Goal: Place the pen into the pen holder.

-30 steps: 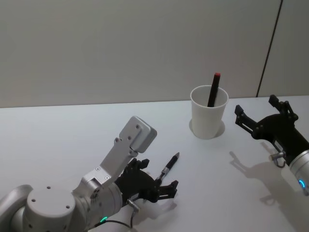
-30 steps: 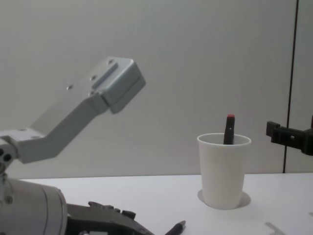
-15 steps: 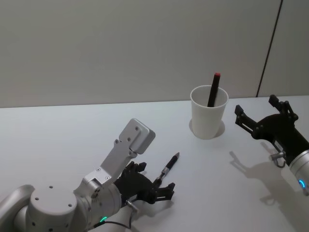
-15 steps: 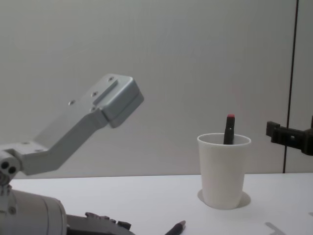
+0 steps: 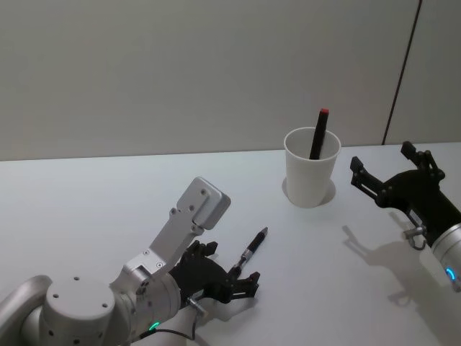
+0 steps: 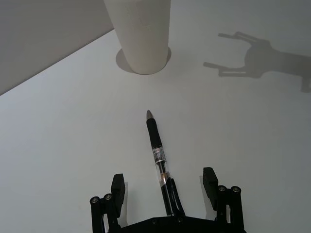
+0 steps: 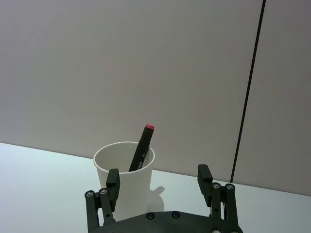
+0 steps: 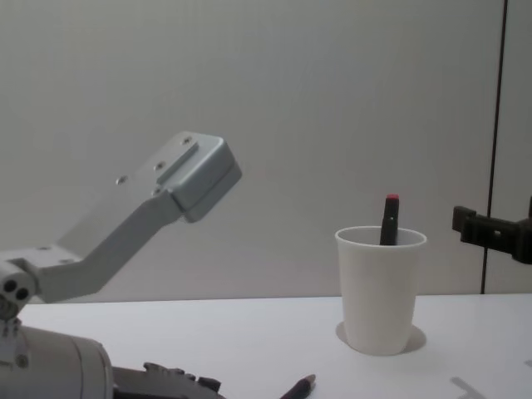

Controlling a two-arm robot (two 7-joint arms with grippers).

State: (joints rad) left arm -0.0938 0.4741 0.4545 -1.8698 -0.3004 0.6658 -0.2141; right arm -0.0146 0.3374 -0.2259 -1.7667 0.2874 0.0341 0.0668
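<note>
The left arm has sunk slightly. The left wrist view shows its end effector (image 6: 164,179) open astride the rear of the pen (image 6: 156,145), which lies on the counter (image 5: 108,194). The head view shows the right end effector (image 5: 382,160) open beside the pen holder (image 5: 311,176), which holds a red-capped marker (image 7: 141,151).

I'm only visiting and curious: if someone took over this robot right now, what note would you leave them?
Left gripper: open, low over the table, fingers either side of the pen at its rear end, not closed on it.
Right gripper: open, raised beside the pen holder, idle.
Pen lies flat, tip toward the pen holder, apart from it. A red-capped marker stands inside.
Done: gripper lined up.
Left: grasp, lift, drop the pen in.
</note>
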